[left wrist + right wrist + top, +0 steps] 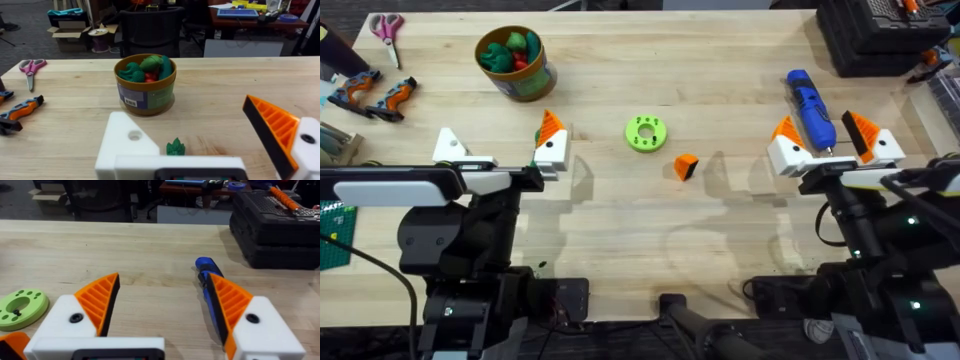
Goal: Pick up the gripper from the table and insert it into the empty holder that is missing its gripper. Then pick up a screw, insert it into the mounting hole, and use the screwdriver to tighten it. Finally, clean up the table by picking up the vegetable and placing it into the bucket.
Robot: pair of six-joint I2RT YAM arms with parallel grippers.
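The orange wedge-shaped piece lies on the table at the middle, and it also shows at the bottom left edge of the right wrist view. My left gripper is open. One finger is a bare white holder with a mounting hole, the other carries an orange pad. The small green vegetable lies on the table between them. The bucket stands beyond. My right gripper is open, with the blue screwdriver lying by one finger.
A green disc with holes lies mid-table with a small dark item in its hollow. Pink scissors and orange pliers are at the far left. A black case sits at the back right.
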